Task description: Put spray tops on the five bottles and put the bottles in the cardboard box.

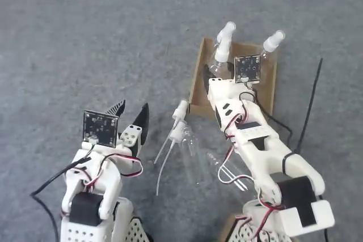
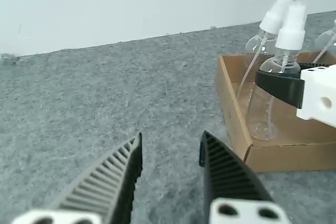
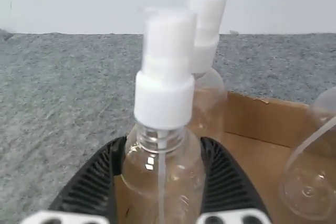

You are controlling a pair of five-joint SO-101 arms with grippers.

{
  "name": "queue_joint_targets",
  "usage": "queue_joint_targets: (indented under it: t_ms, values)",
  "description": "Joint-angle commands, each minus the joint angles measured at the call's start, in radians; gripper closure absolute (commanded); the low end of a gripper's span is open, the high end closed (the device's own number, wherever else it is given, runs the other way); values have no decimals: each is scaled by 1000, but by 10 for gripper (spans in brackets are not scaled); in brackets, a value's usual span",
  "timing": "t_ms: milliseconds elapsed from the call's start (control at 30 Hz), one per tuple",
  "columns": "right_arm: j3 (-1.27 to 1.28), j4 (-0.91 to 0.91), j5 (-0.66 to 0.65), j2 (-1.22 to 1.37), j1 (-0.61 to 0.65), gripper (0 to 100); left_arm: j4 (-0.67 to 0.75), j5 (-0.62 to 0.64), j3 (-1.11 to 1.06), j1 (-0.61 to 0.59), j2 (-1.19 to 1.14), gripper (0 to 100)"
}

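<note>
On the grey felt-like table cover [image 1: 85, 43], the left gripper [image 1: 131, 116] hangs nearest with black jaws spread and empty, and beside it two clear plastic bottles [image 1: 194, 150] lie flat with loose white spray tops [image 1: 177, 134]. Farther, the right gripper [image 3: 163, 153] pinches a clear round bottle with a white spray top [image 3: 160, 161] upright inside the shallow brown cardboard box [image 3: 252, 114], close to another capped bottle [image 3: 209, 90]. When these jaws part, I think a finger could push that neighbour over, because the walls are low.
</note>
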State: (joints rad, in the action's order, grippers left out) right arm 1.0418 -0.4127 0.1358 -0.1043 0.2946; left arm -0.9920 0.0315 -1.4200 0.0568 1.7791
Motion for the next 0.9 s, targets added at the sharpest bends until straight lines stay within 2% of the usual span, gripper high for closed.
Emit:
queue_joint_targets:
  t_ms: [0, 733, 867]
  values:
    - [3, -2, -25, -18, -2, 991, 28, 2, 7, -5, 9, 841]
    - [3, -2, -57, -18, -1, 991, 28, 2, 5, -5, 9, 841]
    - [3, -2, -57, -18, -1, 930, 28, 2, 5, -5, 9, 841]
